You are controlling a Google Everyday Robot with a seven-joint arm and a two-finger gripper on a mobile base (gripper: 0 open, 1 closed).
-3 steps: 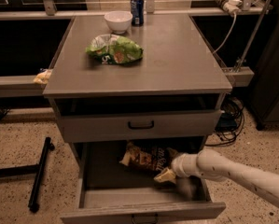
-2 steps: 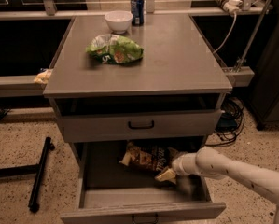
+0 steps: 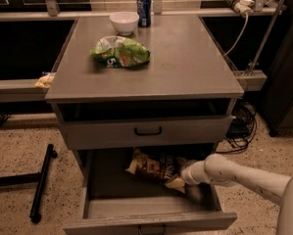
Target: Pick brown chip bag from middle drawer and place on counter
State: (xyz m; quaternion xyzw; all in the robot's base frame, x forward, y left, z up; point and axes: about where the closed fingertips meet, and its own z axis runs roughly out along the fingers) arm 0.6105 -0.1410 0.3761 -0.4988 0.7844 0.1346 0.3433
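Camera view, looking down from the near side at a grey cabinet. Biggest of all, a wide grey counter (image 3: 185, 67) on top, flat and dull. Low down on the near side, the middle drawer (image 3: 107, 182), standing open, with low walls and a flat grey front. All around, a speckled floor (image 3: 18, 141).

From the right, a pale robot arm (image 3: 249, 179), reaching left and down into the open drawer. Just above the open drawer, a shut drawer front (image 3: 102, 131) with a black loop handle in its middle.

On the far left part of the counter, a green chip bag (image 3: 120, 52), lying flat. Inside the middle drawer, toward its far middle part, the brown chip bag (image 3: 153, 166), dark and crinkly with tan ends, lying on the drawer bottom. Not on the counter.

On the floor to the left, a black bar (image 3: 42, 182), lying well apart from the cabinet. On the floor to the right, a bunch of dark cables (image 3: 239, 126).

At the far edge of the counter, a white bowl (image 3: 124, 21), with a blue can (image 3: 144, 11) standing upright just to its right.

Smallest, the gripper (image 3: 185, 176) at the tip of the arm, down inside the drawer, right at the tan right end of the brown chip bag. Cannot tell if spread wide or pinching the bag.
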